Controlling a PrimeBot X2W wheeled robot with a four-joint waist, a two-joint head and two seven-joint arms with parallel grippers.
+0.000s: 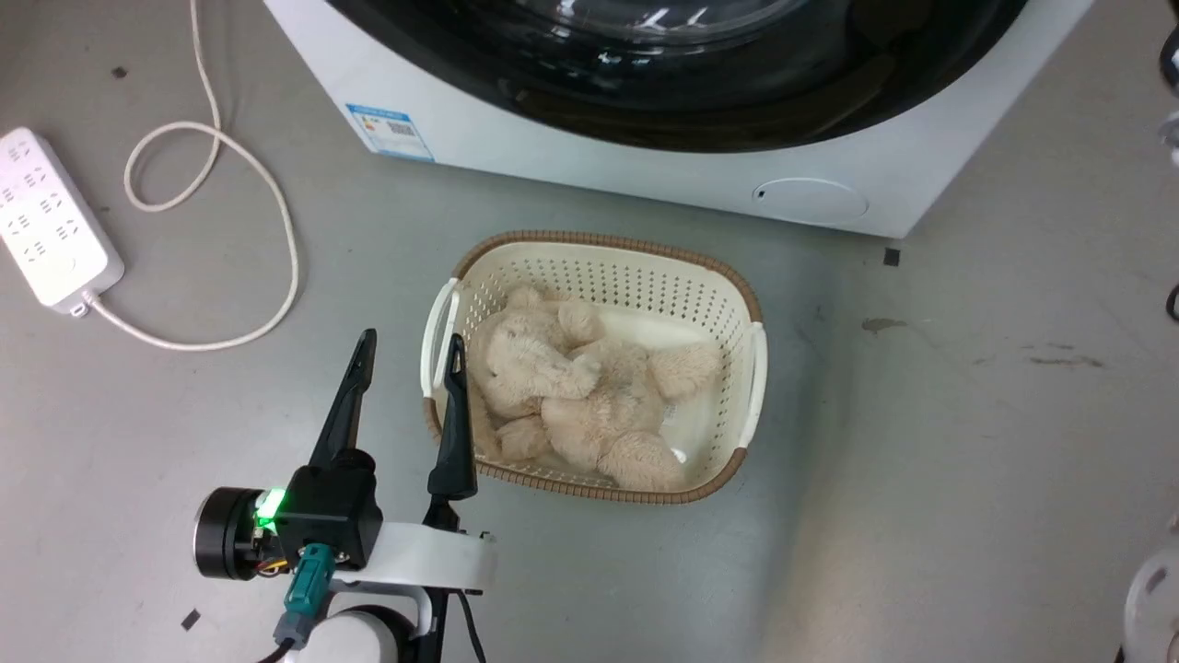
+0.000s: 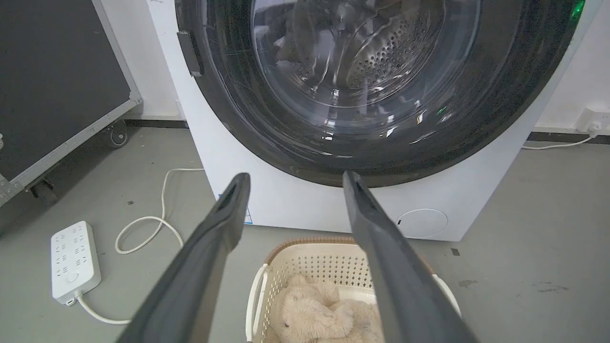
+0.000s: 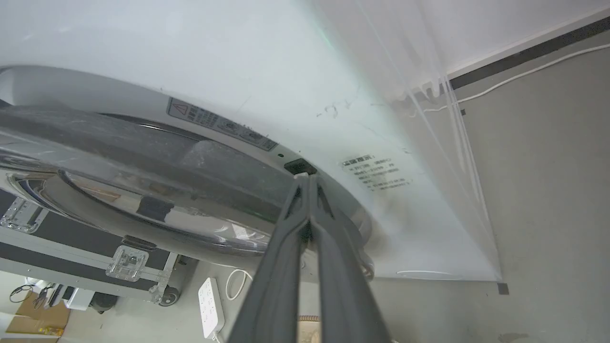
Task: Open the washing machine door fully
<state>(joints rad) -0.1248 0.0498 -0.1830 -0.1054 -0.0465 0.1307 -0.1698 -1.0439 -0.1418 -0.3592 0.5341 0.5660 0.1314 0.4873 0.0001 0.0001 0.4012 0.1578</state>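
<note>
The white washing machine [image 1: 553, 157] stands at the top of the head view, and its door [image 1: 691, 101] shows a wide glossy black rim. In the left wrist view the door [image 2: 286, 138] faces me, with the steel drum visible through its glass. My left gripper [image 1: 410, 345] is open and empty, high above the floor beside the basket's left handle, well short of the door. In the right wrist view my right gripper [image 3: 305, 177] is shut, its tips at the door's [image 3: 143, 157] edge next to the black latch slot [image 3: 300, 166]. There the door stands slightly off the machine front [image 3: 238, 57].
A cream basket [image 1: 645, 267] holding a beige plush toy [image 1: 571, 387] sits on the floor right before the machine. A white power strip [image 1: 46, 216] and its looped cable [image 1: 276, 203] lie at the left. A black wheeled case [image 2: 47, 71] stands left of the machine.
</note>
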